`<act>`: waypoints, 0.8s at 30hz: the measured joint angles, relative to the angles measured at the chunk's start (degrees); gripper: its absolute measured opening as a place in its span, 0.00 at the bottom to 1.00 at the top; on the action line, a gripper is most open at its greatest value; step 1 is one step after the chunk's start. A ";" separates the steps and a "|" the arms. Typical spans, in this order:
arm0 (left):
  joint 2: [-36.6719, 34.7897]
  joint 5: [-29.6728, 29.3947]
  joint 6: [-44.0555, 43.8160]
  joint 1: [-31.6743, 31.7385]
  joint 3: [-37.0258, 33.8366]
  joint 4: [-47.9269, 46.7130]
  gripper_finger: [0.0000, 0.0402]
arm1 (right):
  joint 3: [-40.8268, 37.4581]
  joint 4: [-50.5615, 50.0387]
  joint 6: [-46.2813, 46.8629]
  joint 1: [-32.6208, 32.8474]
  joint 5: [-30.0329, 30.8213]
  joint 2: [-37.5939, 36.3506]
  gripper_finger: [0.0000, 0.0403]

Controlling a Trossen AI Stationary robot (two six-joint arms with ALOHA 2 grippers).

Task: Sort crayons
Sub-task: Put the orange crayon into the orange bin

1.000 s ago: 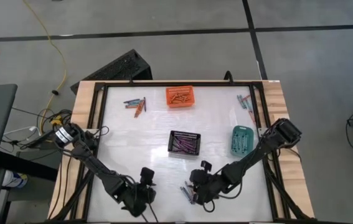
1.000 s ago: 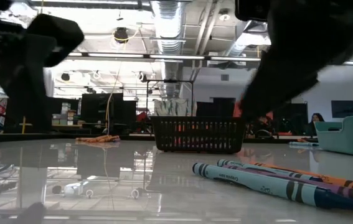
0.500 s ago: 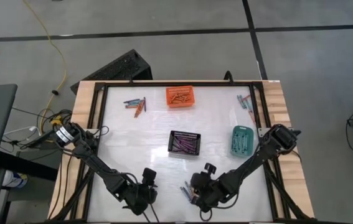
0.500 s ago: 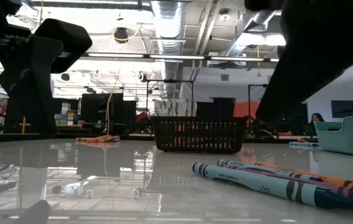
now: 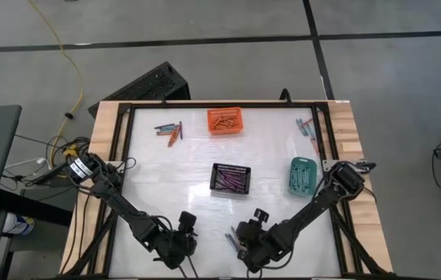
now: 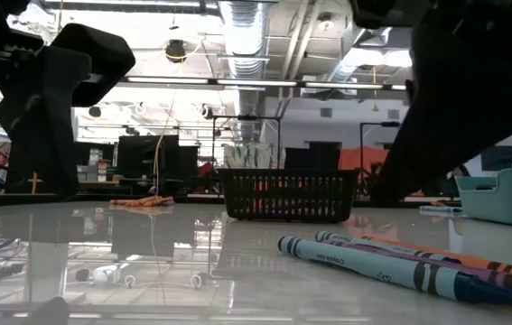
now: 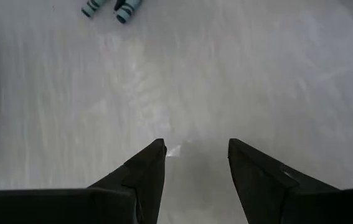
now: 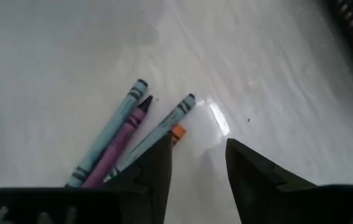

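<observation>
Glossy white bench (image 5: 181, 167) under bright office ceiling lights.
Both my jaws hang released near the front edge: right gripper (image 8: 196, 149) just beside four loose crayons (image 8: 136, 134), left gripper (image 7: 196, 155) over bare surface.

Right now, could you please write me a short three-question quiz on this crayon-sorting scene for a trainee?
1. True or false: the black basket stands between the orange basket and the table's near edge.
2. Which gripper hangs over the small cluster of crayons at the near edge? A) left gripper B) right gripper
3. Fill in: the teal basket stands on the robot's ____ side.

Key:
1. True.
2. B; its fingers stand apart beside the cluster, with nothing between them. The left gripper, also open, is over bare table.
3. Right.
</observation>
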 joint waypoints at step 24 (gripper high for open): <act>0.00 0.33 0.37 0.54 0.00 0.97 0.41 | -0.03 3.82 -0.04 -0.07 -2.60 2.01 0.35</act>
